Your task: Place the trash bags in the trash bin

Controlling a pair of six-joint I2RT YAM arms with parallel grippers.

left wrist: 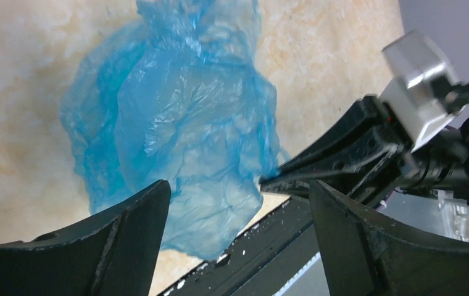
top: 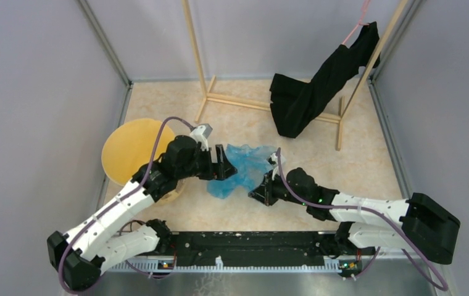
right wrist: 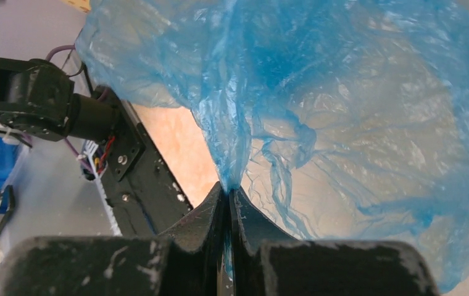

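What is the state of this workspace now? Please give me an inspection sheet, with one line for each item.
Surface: beige marbled table.
Job's things: blue trash bag lies crumpled at the centre, outside the yellow trash bin at the left.
Clutter: black garment hangs on a wooden rack at the far side.
Grippers: left gripper is open, facing the bag; right gripper is shut on a bag fold.
Cables: purple cables run along both arms.
Surroundings: grey walls on three sides.
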